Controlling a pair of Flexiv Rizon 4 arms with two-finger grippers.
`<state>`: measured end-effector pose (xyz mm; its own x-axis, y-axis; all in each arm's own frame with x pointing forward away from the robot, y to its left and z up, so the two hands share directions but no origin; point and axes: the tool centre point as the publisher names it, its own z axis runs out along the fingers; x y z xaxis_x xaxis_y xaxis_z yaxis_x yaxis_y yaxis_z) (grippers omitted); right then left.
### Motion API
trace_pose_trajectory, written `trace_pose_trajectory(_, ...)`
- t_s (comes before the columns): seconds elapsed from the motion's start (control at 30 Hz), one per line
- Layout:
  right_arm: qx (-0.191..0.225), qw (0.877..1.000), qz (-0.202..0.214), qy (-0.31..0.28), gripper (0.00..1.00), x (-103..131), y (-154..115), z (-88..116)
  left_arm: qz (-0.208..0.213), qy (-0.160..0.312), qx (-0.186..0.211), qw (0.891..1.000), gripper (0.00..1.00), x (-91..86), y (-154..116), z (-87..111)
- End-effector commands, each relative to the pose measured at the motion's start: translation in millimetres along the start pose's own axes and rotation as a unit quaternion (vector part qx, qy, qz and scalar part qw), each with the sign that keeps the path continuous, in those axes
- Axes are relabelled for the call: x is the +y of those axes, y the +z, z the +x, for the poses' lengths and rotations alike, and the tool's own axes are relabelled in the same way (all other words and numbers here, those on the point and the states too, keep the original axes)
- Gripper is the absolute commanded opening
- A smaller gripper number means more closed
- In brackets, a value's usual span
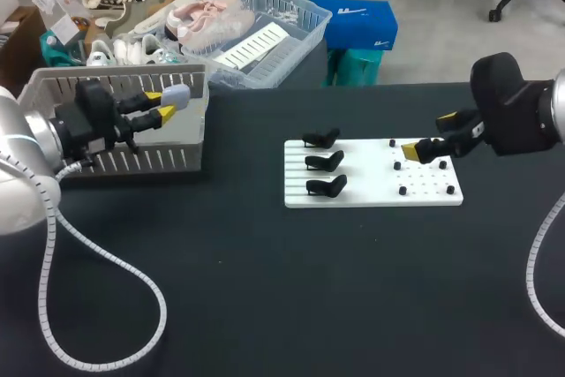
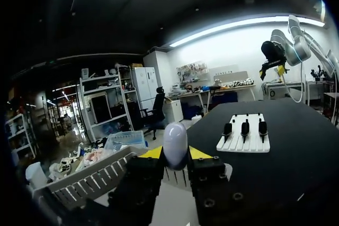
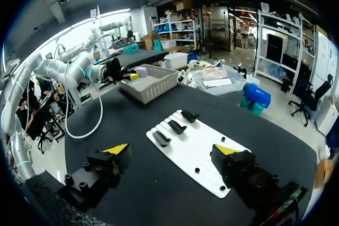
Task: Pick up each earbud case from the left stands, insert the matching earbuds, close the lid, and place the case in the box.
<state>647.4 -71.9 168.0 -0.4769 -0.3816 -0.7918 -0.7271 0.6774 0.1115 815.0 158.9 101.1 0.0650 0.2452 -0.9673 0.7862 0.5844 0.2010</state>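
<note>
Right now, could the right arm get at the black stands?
Probably yes: the right gripper hangs open over the white board, only pegs lie between it and the black stands; the left gripper, holding the earbud case, is at the box.

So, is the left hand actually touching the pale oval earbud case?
Touching. The left wrist view shows the pale oval earbud case pinched from both sides by the left hand, with no gap at either yellow tip.
</note>
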Motion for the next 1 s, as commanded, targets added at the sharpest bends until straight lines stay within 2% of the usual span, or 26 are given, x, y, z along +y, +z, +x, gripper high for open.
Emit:
trace_pose_trajectory(0.03,0.0,1.0,0.002,0.0,1.0,0.9,0.7,0.2,-0.072,0.0,0.022,0.997,0.0,9.3,-1.4,4.6)
trace_pose_trajectory(0.13,0.0,1.0,0.002,0.0,1.0,0.9,0.7,0.2,-0.09,-0.024,0.036,0.995,0.0,19.8,-1.5,9.6)
trace_pose_trajectory(0.43,0.0,1.0,0.002,0.0,1.0,0.9,0.7,0.2,-0.093,-0.026,0.064,0.993,0.0,34.3,8.9,10.3)
trace_pose_trajectory(0.47,0.0,1.0,0.002,0.0,1.0,0.9,0.7,0.2,-0.093,-0.026,0.066,0.993,0.17,34.7,9.6,10.6)
trace_pose_trajectory(0.53,0.0,1.0,0.002,0.0,1.0,0.9,0.7,0.2,-0.093,-0.03,0.067,0.993,0.77,35.5,10.5,11.7)
trace_pose_trajectory(0.57,0.0,1.0,0.002,0.0,1.0,0.9,0.7,0.2,-0.094,-0.032,0.068,0.993,0.92,35.8,10.6,12.5)
trace_pose_trajectory(0.6,0.0,1.0,0.002,0.0,1.0,0.9,0.7,0.2,-0.094,-0.034,0.071,0.992,1.0,35.1,11.0,13.8)
trace_pose_trajectory(1.0,0.0,1.0,0.002,0.0,1.0,0.9,0.7,0.2,-0.11,-0.042,0.077,0.99,1.0,30.3,6.1,18.8)
